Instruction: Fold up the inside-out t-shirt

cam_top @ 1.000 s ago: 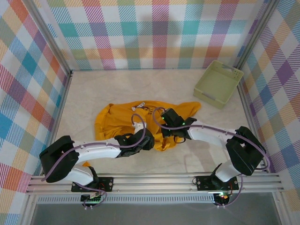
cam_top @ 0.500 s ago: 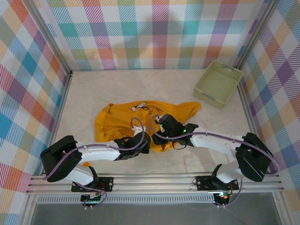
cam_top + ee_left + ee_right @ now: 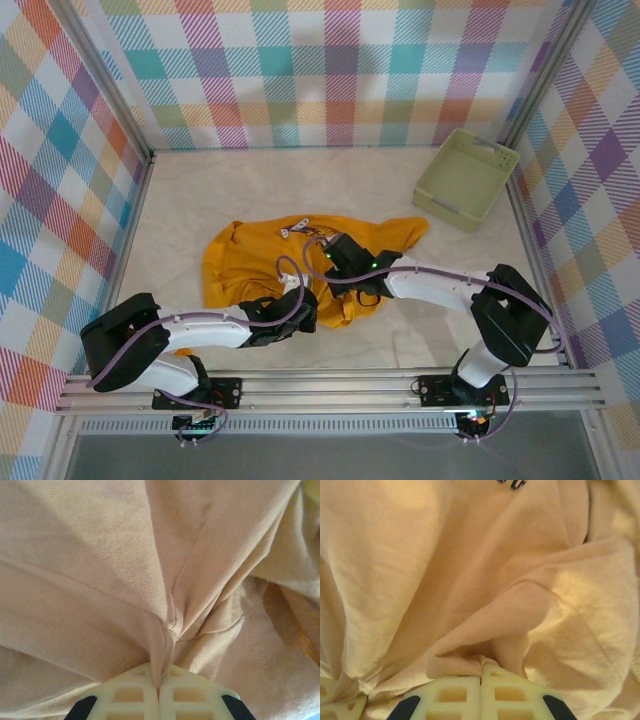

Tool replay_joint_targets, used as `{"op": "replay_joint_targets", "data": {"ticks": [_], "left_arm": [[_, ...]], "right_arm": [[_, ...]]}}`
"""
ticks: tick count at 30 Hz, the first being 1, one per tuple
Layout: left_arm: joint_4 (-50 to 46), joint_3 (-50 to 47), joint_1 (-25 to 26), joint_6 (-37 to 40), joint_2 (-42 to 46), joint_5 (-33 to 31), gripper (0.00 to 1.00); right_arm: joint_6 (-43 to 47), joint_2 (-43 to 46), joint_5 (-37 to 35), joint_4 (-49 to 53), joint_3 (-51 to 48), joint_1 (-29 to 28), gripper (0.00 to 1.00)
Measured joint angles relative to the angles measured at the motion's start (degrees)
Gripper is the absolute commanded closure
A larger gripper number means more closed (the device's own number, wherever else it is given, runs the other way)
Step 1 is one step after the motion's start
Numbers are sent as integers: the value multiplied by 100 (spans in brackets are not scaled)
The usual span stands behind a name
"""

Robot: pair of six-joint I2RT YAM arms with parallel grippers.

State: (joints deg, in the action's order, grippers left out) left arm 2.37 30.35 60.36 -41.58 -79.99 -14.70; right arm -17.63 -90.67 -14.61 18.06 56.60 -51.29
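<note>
Now that both are closed, the left hand (image 3: 160,682) pinches a ridge of the inside-out t-shirt (image 3: 240,265) and the right hand (image 3: 481,672) a fold nearby, so the shirt, crumpled on the bench (image 3: 400,200) beneath them, looks ready for spreading.

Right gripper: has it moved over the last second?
Yes. The right gripper, shut on the t-shirt, has shifted left in the top view, farther from the green basket.
</note>
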Motion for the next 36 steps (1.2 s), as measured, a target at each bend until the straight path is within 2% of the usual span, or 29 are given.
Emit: {"op": "replay_joint_targets", "data": {"ticks": [5, 8, 10, 15, 21, 27, 36], "left_arm": [[131, 0, 2, 4, 2, -57, 97], [90, -2, 13, 7, 0, -63, 96], [83, -2, 31, 7, 0, -85, 96], [81, -4, 33, 4, 0, -125, 94], [103, -33, 35, 2, 0, -170, 93], [120, -44, 37, 4, -2, -168, 93], [146, -57, 37, 4, -4, -166, 93]], "right_arm": [[70, -120, 4, 7, 177, 186, 83], [94, -149, -31, 15, 186, 221, 67], [94, -140, -39, 50, 186, 221, 64], [52, 356, 127, 313, -24, 136, 67], [-452, 1298, 922, 450, -400, -160, 73], [-1062, 833, 1408, 339, -741, -157, 77], [-1484, 203, 1209, 162, -739, -107, 73]]}}
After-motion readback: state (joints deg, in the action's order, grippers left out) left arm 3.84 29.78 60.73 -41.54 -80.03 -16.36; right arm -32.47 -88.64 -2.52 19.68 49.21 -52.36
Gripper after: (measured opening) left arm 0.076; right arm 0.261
